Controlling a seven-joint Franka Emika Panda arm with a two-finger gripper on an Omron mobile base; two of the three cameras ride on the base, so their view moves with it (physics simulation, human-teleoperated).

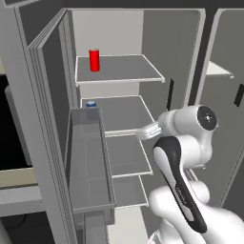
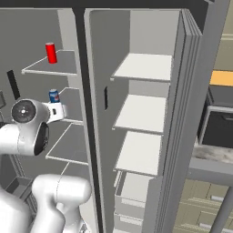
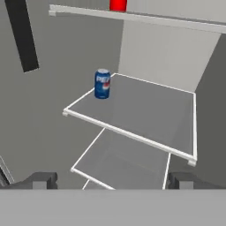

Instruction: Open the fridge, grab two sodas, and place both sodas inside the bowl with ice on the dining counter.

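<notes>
The fridge [image 1: 125,29] stands with both doors swung open. A bright red soda can [image 1: 94,60] [image 2: 51,53] stands upright on the top shelf of its left compartment; its base shows at the top of the hand view [image 3: 118,4]. One shelf lower, at the left rear, stands the blue soda can [image 3: 102,83] [image 2: 54,96]; only its top [image 1: 91,104] peeks over the door bin. My gripper [image 3: 111,180] is open and empty, short of the blue can and about level with its shelf, fingers spread wide. The bowl with ice and the dining counter are out of view.
The open left door carries a deep translucent bin [image 1: 88,162] close to my arm's left. A dark centre divider [image 2: 83,91] separates the right compartment and its bare shelves [image 2: 141,111]. Past the open right door [image 2: 191,91] is a black oven [image 2: 220,129].
</notes>
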